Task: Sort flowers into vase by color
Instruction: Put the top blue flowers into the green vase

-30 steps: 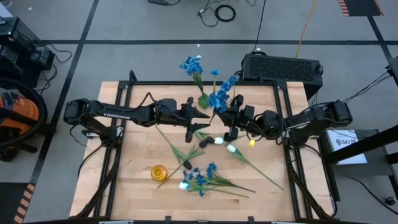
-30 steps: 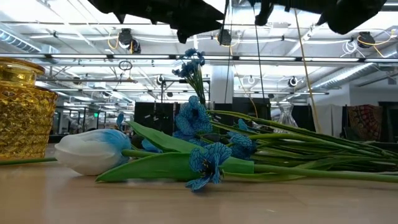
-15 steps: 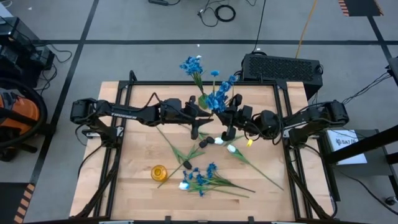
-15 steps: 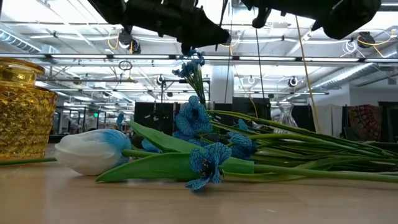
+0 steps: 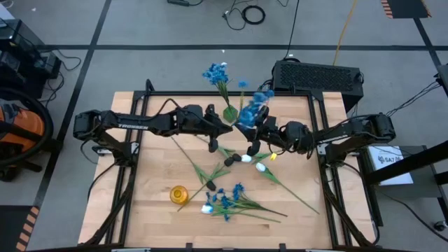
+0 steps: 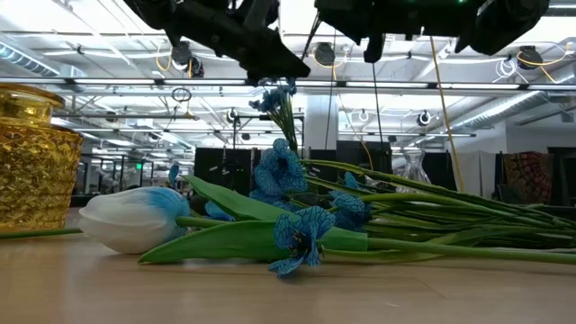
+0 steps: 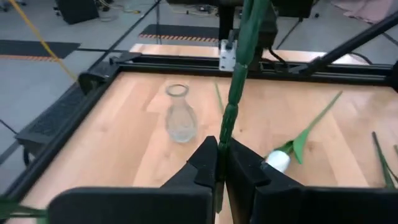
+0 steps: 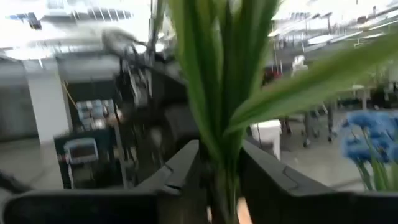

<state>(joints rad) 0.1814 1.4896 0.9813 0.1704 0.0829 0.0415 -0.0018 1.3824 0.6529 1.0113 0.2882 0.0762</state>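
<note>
Left wrist view: ridged green stem pinched between 2 dark fingers.

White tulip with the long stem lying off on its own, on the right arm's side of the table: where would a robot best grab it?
Grip the stem about midway along, well back from the bloom of the white tulip, coming straight down from above. The flower lies flat on the table, and that stretch looks thin, bare and clear of the other flowers, so an end effector could probably straddle it.

Grey floor with dark lines; ceiling strip lights glowing overhead.
</note>
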